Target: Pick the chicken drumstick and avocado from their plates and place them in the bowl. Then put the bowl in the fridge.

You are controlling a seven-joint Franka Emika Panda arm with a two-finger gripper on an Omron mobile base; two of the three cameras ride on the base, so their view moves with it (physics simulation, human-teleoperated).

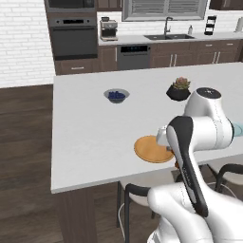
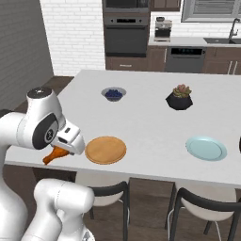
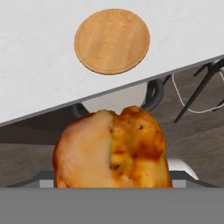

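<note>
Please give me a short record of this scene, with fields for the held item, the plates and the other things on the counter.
held item: chicken drumstick, in the gripper, off the counter's edge
wooden plate: bare
blue-green plate: bare
grey bowl of blueberries: far side of counter
black pot with succulent: far side
avocado: cannot tell

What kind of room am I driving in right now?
A home kitchen, rendered: a built-in wall oven, a sink with a faucet under a window, and a white island counter with stools. The gripper holds the chicken drumstick.
</note>
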